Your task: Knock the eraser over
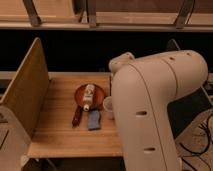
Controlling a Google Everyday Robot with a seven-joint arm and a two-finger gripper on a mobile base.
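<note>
The eraser (93, 120) is a small blue-grey block lying flat on the wooden table (60, 137), just in front of a brown round pan (80, 93). A white bottle with a brown label (88, 96) lies in the pan. A small white cup (107, 104) stands to the right of the eraser, right at the edge of my arm. My big white arm (155, 110) fills the right half of the view. The gripper does not show; it is hidden behind the arm or out of view.
A tall wooden side panel (25, 90) closes the table's left side. The pan's dark handle (76, 116) points to the front, left of the eraser. A dark gap and a wooden shelf rail (100, 22) lie behind. Cables (202, 135) lie at the right.
</note>
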